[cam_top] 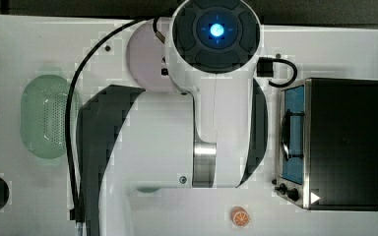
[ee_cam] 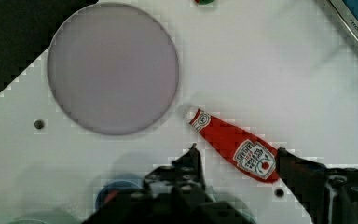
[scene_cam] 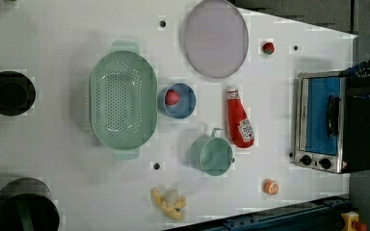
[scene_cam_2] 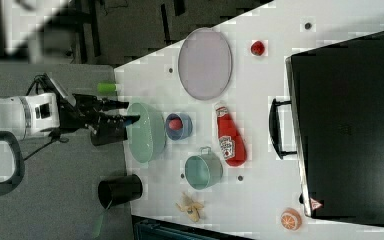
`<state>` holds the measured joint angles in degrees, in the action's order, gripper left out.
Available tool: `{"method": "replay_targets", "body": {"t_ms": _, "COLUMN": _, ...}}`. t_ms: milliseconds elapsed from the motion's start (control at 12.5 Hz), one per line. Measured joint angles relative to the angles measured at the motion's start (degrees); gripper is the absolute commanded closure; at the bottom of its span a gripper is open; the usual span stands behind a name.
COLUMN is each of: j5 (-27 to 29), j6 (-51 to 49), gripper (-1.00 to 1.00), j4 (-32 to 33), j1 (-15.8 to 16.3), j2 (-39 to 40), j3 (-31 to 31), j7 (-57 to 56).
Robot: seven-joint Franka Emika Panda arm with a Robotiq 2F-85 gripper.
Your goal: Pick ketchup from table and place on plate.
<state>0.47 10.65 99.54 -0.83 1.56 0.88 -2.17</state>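
The ketchup point(scene_cam: 238, 118) is a small red bottle with a white cap, lying flat on the white table with its cap towards the plate point(scene_cam: 215, 37). The plate is a wide, bare, pale lilac-grey disc. Both show again in the right view, ketchup point(scene_cam_2: 228, 135) and plate point(scene_cam_2: 205, 62), and in the wrist view, ketchup point(ee_cam: 235, 144) and plate point(ee_cam: 113, 69). My gripper point(ee_cam: 237, 150) is open and hovers well above the bottle, one finger to each side of its body, touching nothing. From the right view's left the gripper point(scene_cam_2: 131, 113) reaches in, raised off the table.
A blue bowl point(scene_cam: 177, 100) with a red ball, a green perforated basket point(scene_cam: 123, 98) and a green cup point(scene_cam: 212, 154) lie near the bottle. A toaster oven point(scene_cam: 335, 122) stands beside it. A strawberry point(scene_cam: 268, 47), an orange slice point(scene_cam: 270, 186) and a banana point(scene_cam: 169, 202) lie around.
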Motion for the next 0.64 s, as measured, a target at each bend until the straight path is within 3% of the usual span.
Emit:
{"method": "replay_targets", "body": {"t_ms": 240, "j5": 0.0, "j6": -9.6, "gripper": -0.99, "j4": 2.9, "j1": -2.6, "j2": -5.0, "j3": 0.3, "j7": 2.6}}
{"method": "replay_targets", "body": {"t_ms": 640, "j5": -0.1, "j6": -8.5, "gripper": -1.0, "j4": 2.2, "j1": -3.2, "j2": -6.6, "j3": -0.5, "j7": 2.2}}
